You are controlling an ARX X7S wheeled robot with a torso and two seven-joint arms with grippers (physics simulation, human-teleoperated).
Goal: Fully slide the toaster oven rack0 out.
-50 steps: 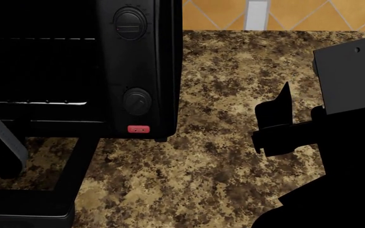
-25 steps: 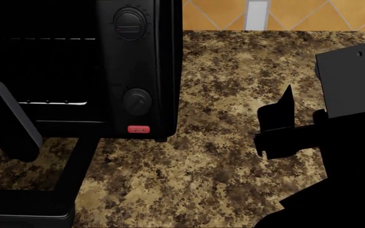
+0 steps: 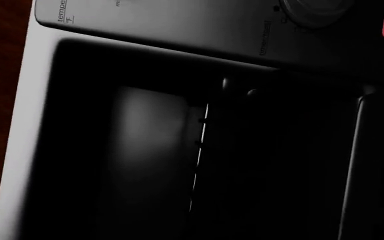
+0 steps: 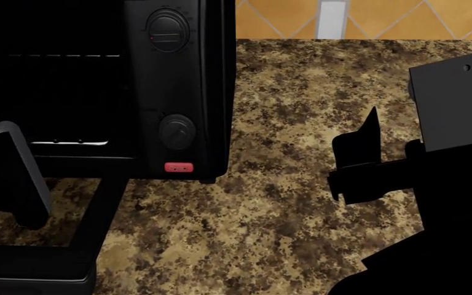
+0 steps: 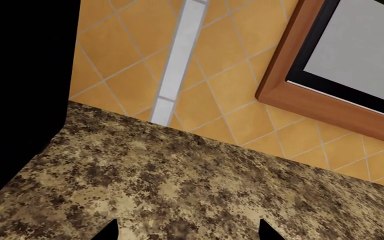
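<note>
The black toaster oven (image 4: pixel 182 80) stands at the top left, with two round dials and a red button (image 4: pixel 179 166). Its door (image 4: pixel 47 264) hangs open and low in front. Rack0 (image 4: pixel 70 142) is a pale bar low in the dark cavity, and it also shows in the left wrist view (image 3: pixel 199 145) as a thin bright line. My left gripper (image 4: pixel 10 153) is a dark slab at the cavity's mouth, by the rack's left end; its jaws are hidden. My right gripper (image 4: pixel 359 161) is open and empty over the counter, fingertips (image 5: pixel 112 231) apart.
The back of rack0 shows as a faint dashed line higher in the cavity. The speckled brown counter (image 4: pixel 302 203) stretches to the right of the oven. An orange tiled wall (image 5: pixel 212 80) and a wood-framed panel (image 5: pixel 325 100) stand behind it.
My left gripper rose from the lower left to the cavity's mouth, then dropped slightly. The rack's pale bar now sits a little lower in the head view. The right arm barely moved.
</note>
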